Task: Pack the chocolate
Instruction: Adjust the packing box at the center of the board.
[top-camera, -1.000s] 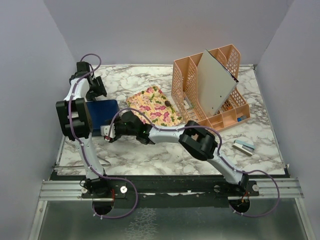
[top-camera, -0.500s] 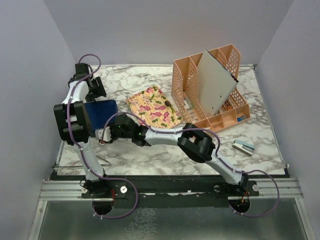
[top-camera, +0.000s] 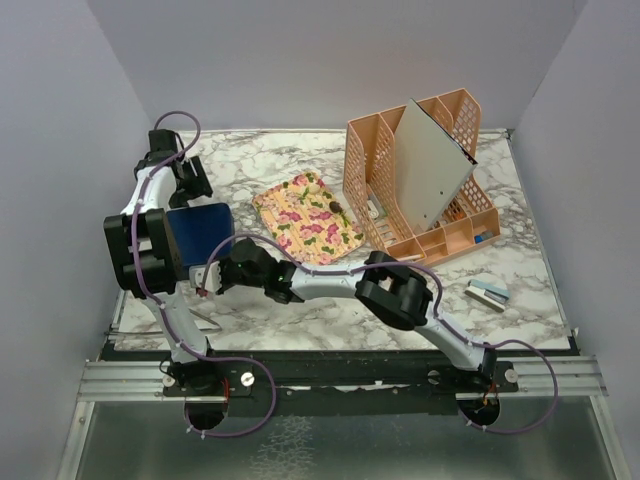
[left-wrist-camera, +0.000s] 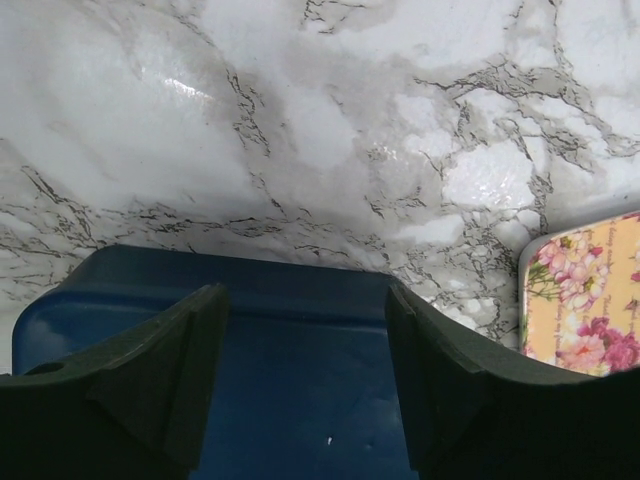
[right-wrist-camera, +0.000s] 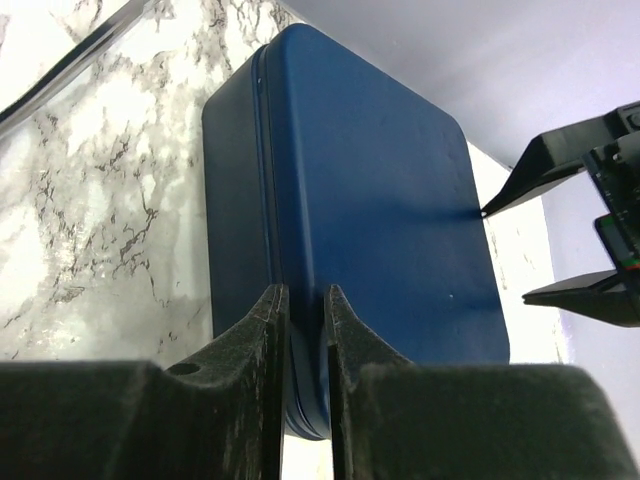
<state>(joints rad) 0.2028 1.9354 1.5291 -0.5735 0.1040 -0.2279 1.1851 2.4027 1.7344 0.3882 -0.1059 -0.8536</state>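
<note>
A closed dark blue box (top-camera: 200, 228) lies on the marble table at the left. My right gripper (top-camera: 208, 277) is shut on its near edge; in the right wrist view (right-wrist-camera: 302, 330) the jaws pinch the rim of the box (right-wrist-camera: 370, 200). My left gripper (top-camera: 193, 186) is open over the box's far edge, its jaws wide apart above the blue lid (left-wrist-camera: 300, 400). One small dark chocolate piece (top-camera: 337, 209) sits on a floral tray (top-camera: 305, 215). Other pieces cannot be told from the floral pattern.
A peach desk organiser (top-camera: 420, 180) holding a grey board stands at the back right. A small stapler-like item (top-camera: 487, 292) lies at the right front. The floral tray's corner shows in the left wrist view (left-wrist-camera: 590, 290). Grey walls enclose the table.
My right arm has barely moved. My left arm has shifted slightly left. The box has barely moved.
</note>
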